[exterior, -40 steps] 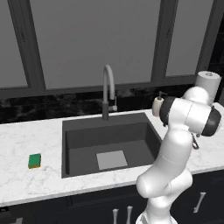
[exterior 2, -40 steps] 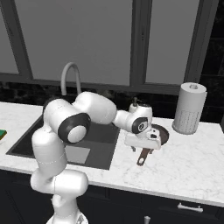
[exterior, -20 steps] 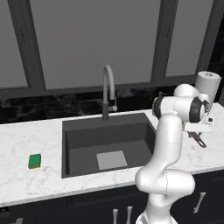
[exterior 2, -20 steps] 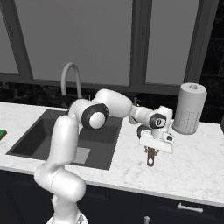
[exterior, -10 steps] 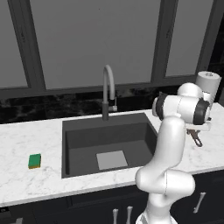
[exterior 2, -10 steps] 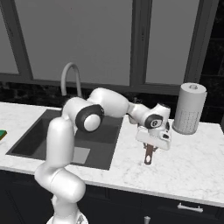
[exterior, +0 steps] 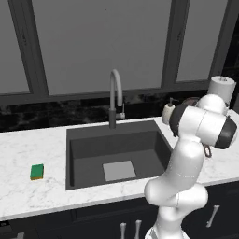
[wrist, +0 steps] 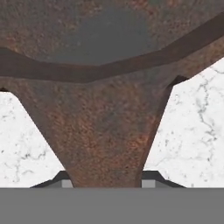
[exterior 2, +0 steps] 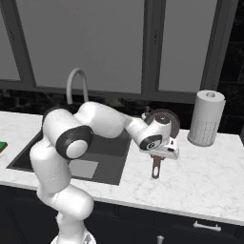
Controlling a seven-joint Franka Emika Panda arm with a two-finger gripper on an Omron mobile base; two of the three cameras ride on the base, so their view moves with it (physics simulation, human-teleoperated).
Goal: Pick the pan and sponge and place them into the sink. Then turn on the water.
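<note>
Unlabelled pan tilted up over marble counter (exterior 2: pixel 209 178), gripper (exterior 2: pixel 161 153) clamping handle.

sink (exterior: pixel 116 149) basin open from above, faucet (exterior: pixel 115 95) at its back rim, paper towel roll (exterior 2: pixel 206 117) just right of pan (exterior 2: pixel 163 123)

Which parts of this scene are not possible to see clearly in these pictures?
- Pan: right base view, its bowl is largely behind the wrist.
- Claw: hand view, tips cut off at the bottom; contact with the pan handle unclear.
- Faucet: left base view, lever too small.
- Sponge: right base view, cut off by the left edge.
</note>
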